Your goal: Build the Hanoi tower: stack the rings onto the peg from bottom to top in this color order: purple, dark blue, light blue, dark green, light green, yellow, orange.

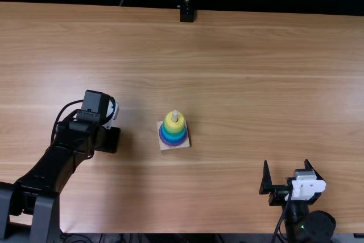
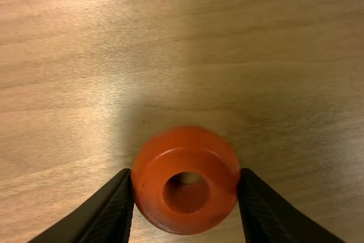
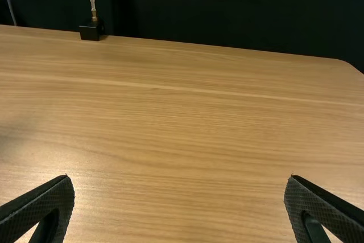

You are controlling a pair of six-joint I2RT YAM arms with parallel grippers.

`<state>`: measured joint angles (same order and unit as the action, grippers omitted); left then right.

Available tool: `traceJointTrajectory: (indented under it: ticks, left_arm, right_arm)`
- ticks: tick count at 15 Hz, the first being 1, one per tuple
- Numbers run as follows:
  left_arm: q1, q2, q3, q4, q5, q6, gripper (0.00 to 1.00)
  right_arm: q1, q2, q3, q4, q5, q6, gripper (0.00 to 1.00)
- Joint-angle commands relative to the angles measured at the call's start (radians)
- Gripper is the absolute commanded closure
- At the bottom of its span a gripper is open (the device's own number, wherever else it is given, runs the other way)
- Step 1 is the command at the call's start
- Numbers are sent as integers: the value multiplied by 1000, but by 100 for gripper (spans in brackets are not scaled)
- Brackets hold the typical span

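Observation:
In the top view my left gripper point(image 1: 109, 140) is over the table's left part, left of the ring tower. The left wrist view has my left gripper point(image 2: 186, 181) shut on the orange ring point(image 2: 150, 197), whose hole faces the camera. On a square wooden base point(image 1: 174, 147) stands the peg point(image 1: 175, 114), its pale tip above the yellow ring point(image 1: 174, 124). Green, light blue and purple bands lie stacked under the yellow. Far to the right of the tower, my right gripper point(image 1: 286, 166) stands open; in the right wrist view, the right gripper point(image 3: 180, 206) has nothing between its widely spaced fingers.
A black clamp-like mount point(image 1: 186, 13) sits at the far edge of the wooden table point(image 1: 256, 72), a cable beside it. In the right wrist view the mount point(image 3: 91, 30) stands at the table's far edge.

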<state>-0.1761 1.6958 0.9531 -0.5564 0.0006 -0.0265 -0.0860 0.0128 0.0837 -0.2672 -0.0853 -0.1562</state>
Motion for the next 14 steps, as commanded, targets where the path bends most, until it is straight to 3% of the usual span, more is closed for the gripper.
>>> traceJointTrajectory:
  ticks: [1, 4, 10, 12, 14]
  left_arm:
    - [1, 7, 1, -5, -54, 15, 100]
    - [-2, -4, 124, -55, -71, 15, 100]
    - [-16, -12, 478, -647, -61, 4, 100]
    - [-69, -10, 567, -706, -52, -1, 100]
    - [-125, -8, 648, -706, -52, -51, 100]
  right_arm:
    - [-11, -13, -68, -52, 2, -4, 0]
    - [-11, -13, -68, -52, 2, -4, 0]
    - [-11, -13, -68, -52, 2, -4, 0]
    - [-11, -13, -68, -52, 2, -4, 0]
    - [-11, -13, -68, -52, 2, -4, 0]
